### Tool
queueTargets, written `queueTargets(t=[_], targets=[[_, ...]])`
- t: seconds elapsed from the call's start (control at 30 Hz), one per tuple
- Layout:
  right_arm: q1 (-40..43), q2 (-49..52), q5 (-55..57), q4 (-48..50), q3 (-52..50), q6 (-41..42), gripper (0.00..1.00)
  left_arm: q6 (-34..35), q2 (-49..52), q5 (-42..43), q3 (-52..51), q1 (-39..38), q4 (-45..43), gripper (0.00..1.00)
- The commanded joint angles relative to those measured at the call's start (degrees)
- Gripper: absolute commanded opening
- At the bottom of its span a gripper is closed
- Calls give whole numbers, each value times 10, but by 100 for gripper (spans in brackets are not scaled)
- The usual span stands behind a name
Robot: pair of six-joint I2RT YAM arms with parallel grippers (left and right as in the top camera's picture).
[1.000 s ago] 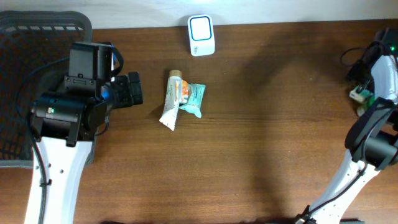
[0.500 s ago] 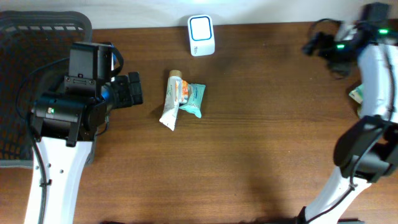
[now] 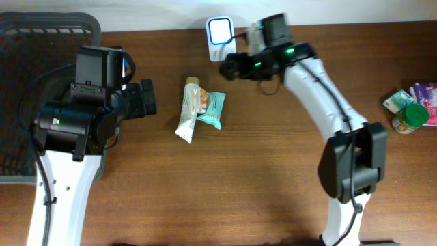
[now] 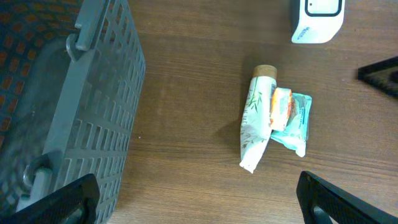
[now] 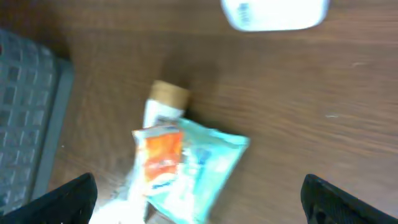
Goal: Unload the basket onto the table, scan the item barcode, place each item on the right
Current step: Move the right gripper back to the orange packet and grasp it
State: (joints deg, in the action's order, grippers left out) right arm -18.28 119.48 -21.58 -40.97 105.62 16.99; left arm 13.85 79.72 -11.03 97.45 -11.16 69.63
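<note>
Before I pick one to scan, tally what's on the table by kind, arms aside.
Scanner: 1
Basket: 1
Tube: 1
Packets: 4 (teal packet, orange-and-white packet, pale packet, purple packet)
Jar: 1
Total: 8

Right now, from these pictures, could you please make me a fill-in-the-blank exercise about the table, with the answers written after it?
1. The white tube lies touching a ___ packet.
2. The grey basket stands beside the ___ arm.
3. The right arm's fingers stand ___, with nothing between them.

Missing words: teal; left; open.
</note>
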Motion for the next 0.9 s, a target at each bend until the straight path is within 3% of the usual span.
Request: queueTargets(t=[0.0, 0.17, 0.53, 0.67, 0.87], targets=[[-59, 19, 88, 23, -4, 50, 96, -9, 0, -8, 0, 2, 0, 99], [-108, 38, 140, 53, -4, 90, 83, -9, 0, -8, 0, 2, 0, 99], [-144, 90, 159, 74, -4, 125, 72, -9, 0, -8, 0, 2, -1, 99], [-154, 93, 158, 71, -4, 125, 50, -9, 0, -8, 0, 2, -1, 99], [-167, 95, 173, 62, -5, 125, 50, -9, 0, -8, 0, 2, 0, 99]])
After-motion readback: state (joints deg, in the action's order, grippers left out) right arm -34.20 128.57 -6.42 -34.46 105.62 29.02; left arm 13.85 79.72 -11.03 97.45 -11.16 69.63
